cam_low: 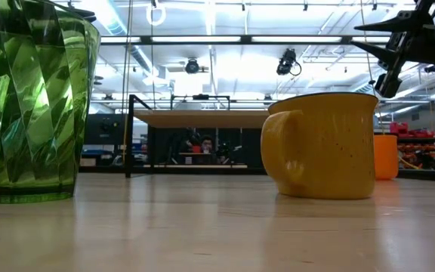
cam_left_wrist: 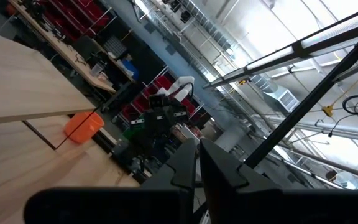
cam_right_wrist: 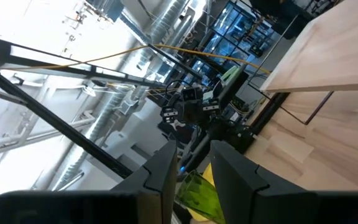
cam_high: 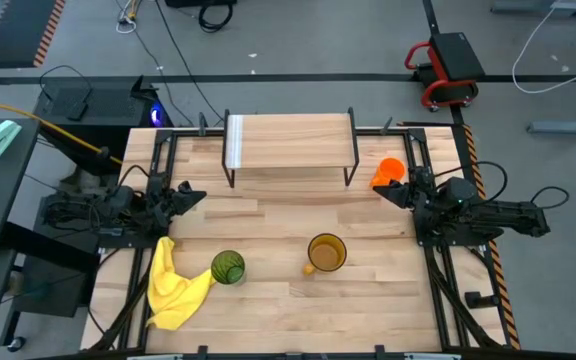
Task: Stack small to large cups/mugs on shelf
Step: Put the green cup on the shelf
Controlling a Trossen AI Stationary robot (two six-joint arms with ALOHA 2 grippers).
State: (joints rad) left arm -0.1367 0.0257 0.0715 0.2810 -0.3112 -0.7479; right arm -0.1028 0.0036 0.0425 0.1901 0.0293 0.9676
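The shelf (cam_high: 290,140), a light board on thin black legs, stands at the table's far middle. The orange mug (cam_high: 389,172) stands on the table just right of it. The amber mug (cam_high: 326,252) and the green tumbler (cam_high: 228,267) stand near the table's near edge, with the handle of the amber mug (cam_low: 323,143) pointing left. My left gripper (cam_high: 200,195) hovers shut above the table's left side, left of the shelf. My right gripper (cam_high: 386,190) hovers open next to the orange mug, on its near side, and touches nothing.
A crumpled yellow cloth (cam_high: 173,285) lies at the near left, beside the green tumbler. Black frame rails (cam_high: 438,250) run along both table sides. Bare wood lies between the shelf and the two near cups. A person sits far behind the table (cam_low: 206,143).
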